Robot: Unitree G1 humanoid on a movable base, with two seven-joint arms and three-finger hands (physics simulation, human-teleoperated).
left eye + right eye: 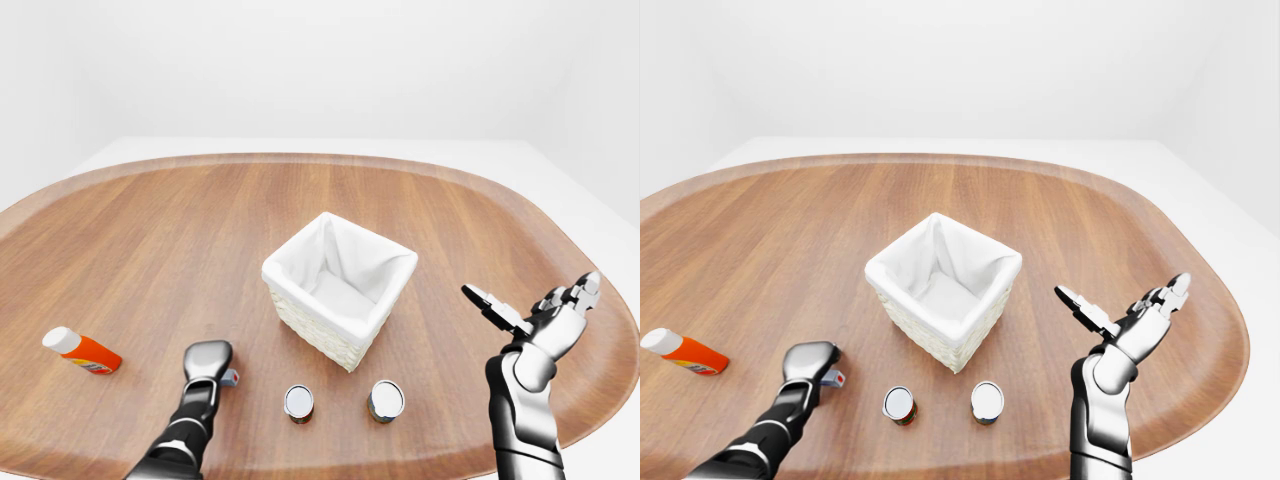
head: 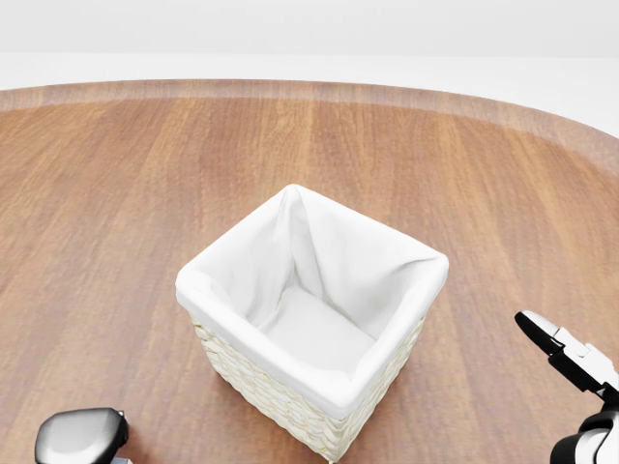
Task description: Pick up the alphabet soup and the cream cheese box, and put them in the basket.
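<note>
1. While the white-lined basket [image 1: 340,288] stands mid-table [image 1: 150,230], two cans lie below it in the left-eye view: one [image 1: 299,402] left, another [image 1: 386,400] right; no label is readable, so which is the alphabet soup is unclear.
2. The left hand [image 1: 208,362] sits over a small red-and-grey thing [image 1: 833,379]; its grip is unclear.
3. The right hand [image 1: 535,308] is raised, fingers spread.
4. An orange bottle [image 1: 82,352] lies far left, its print illegible.
</note>
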